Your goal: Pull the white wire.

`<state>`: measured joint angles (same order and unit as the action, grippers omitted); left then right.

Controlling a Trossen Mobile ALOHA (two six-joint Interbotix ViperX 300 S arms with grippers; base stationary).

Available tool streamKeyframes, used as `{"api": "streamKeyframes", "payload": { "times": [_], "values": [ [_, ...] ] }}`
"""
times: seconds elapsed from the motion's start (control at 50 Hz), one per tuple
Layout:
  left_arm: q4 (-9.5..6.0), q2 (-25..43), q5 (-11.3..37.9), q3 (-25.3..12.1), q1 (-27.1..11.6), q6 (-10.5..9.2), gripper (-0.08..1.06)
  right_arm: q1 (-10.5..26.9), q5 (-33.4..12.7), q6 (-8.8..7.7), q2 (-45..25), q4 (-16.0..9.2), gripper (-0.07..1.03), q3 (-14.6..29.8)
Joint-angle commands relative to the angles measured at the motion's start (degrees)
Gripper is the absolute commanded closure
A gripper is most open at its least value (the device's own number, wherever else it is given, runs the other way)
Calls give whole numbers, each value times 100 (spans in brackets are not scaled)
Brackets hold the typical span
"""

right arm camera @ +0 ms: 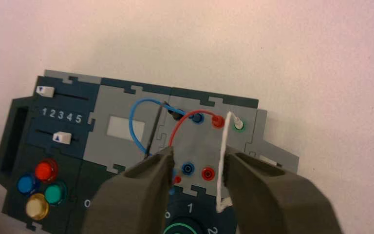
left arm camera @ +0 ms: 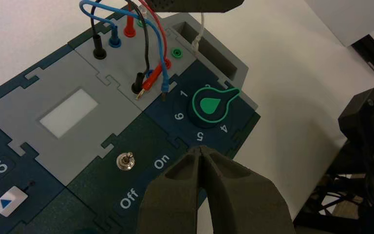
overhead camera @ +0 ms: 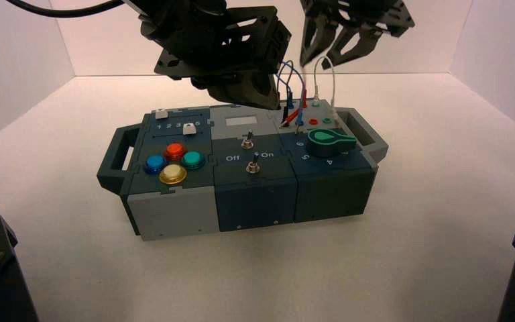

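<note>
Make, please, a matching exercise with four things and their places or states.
1. White wire
2. Knob
3. Left gripper
4. Right gripper

A. Fingers apart, near the wire
B. Green and black, on the box's right part
C. One end plugged in, the other loose
D. Fingers closed, above the box

Pairs: 1-C, 2-B, 3-D, 4-A
</note>
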<state>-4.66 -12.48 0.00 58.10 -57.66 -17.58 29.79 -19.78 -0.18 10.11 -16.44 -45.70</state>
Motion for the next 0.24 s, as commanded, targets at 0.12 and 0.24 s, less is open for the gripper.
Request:
{"api": "streamKeyframes", "payload": {
  "times": [0.12,0.24],
  "values": [
    [35,70,-62,-97,70,88,101,26,18,-9,668,-18,36,-26],
    [53,132,-62,-185,79,114,101,0,-26,-9,914,18,36,-123]
  ]
}}
